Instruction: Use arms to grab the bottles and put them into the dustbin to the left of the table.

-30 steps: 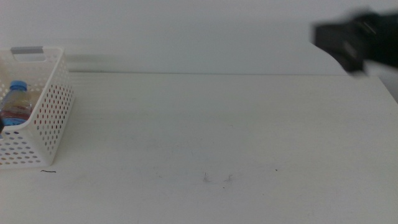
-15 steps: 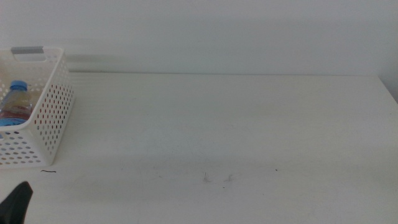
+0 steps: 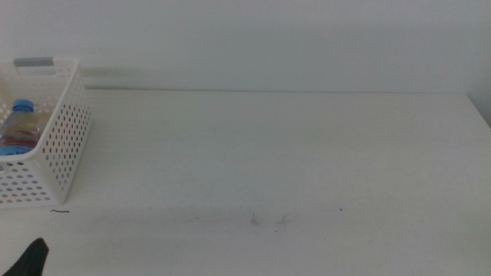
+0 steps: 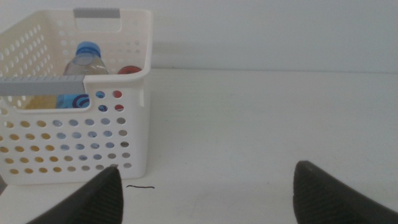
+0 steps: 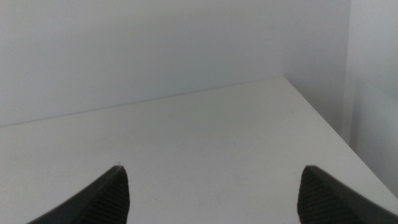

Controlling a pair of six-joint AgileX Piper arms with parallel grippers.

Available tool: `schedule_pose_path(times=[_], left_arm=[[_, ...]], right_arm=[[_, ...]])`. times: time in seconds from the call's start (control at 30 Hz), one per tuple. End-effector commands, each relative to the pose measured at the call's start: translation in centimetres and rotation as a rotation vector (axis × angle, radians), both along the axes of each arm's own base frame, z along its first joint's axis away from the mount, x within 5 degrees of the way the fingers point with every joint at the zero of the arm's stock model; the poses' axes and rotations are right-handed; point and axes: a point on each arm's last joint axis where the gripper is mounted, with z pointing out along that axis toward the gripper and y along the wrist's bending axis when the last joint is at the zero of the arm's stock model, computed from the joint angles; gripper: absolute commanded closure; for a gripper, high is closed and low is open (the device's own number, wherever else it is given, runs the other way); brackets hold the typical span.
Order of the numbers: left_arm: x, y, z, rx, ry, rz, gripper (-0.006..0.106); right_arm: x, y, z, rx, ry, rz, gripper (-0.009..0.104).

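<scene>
The white perforated dustbin (image 3: 60, 146) stands at the table's left side. Inside it lie a clear bottle with a blue cap (image 3: 20, 115) and, in the left wrist view, a red can (image 4: 129, 70) beside that bottle (image 4: 84, 59); yellow shows through the dustbin (image 4: 134, 112) holes. My left gripper (image 4: 205, 186) is open with nothing between its jaws, low near the table's front left corner; only a dark tip (image 3: 31, 259) of it shows in the middle view. My right gripper (image 5: 211, 186) is open and empty, out of the middle view, over the bare table (image 5: 205, 143).
A short dark scuff mark (image 3: 60, 211) lies on the tabletop just in front of the dustbin. Faint marks (image 3: 268, 220) sit near the table's front middle. The table's right edge (image 3: 479, 111) and a wall behind it bound the space.
The right arm left the middle view's upper right a second ago. The left gripper's tip appeared at the bottom left and has shifted slightly rightward and lower.
</scene>
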Motion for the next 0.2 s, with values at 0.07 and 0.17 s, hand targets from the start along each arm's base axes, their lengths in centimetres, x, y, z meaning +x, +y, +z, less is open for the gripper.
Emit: schedule_pose_path(times=[0.07, 0.17], left_arm=[[-0.03, 0.0, -0.12, -0.009, 0.002, 0.002, 0.007], [-0.03, 0.0, -0.12, -0.009, 0.002, 0.002, 0.007]], right_arm=[[0.0, -0.05, 0.0, -0.011, -0.012, -0.007, 0.007], [0.0, -0.05, 0.0, -0.011, -0.012, -0.007, 0.007]])
